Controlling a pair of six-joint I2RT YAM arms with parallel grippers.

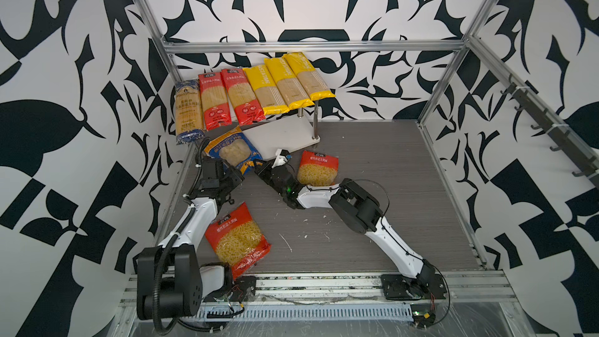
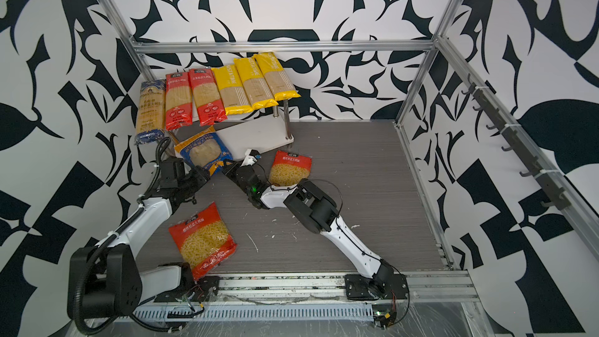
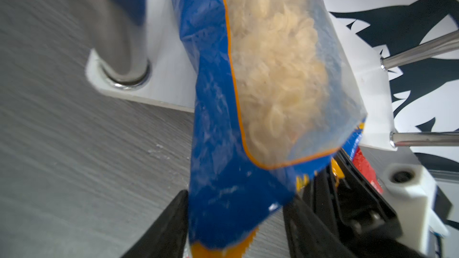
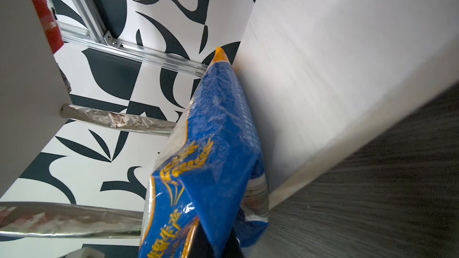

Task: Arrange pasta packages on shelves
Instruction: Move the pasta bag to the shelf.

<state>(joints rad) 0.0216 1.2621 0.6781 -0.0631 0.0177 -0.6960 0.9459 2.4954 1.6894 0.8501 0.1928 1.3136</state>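
Note:
A blue-orange pasta bag [image 1: 231,150] with a clear window leans on the front left corner of the shelves' lower white board [image 1: 285,137]. My right gripper [image 1: 259,166] is shut on the bag's lower corner [image 4: 211,194]. My left gripper [image 3: 236,207] straddles the bag's other end [image 3: 223,194], jaws apart, one finger against the plastic. Spaghetti packs fill the upper board: a blue one [image 1: 189,108], two red [image 1: 241,97] and three yellow [image 1: 287,82]. Two red-orange bags lie on the table, one to the right of my right wrist [image 1: 317,168] and one near the front left [image 1: 238,239].
Shiny metal posts [image 1: 316,118] join the two boards. Aluminium frame rails [image 1: 311,46] run behind and beside the rack. A rail with dark hooks [image 1: 551,131] lines the right wall. White crumbs [image 1: 287,243] dot the grey table.

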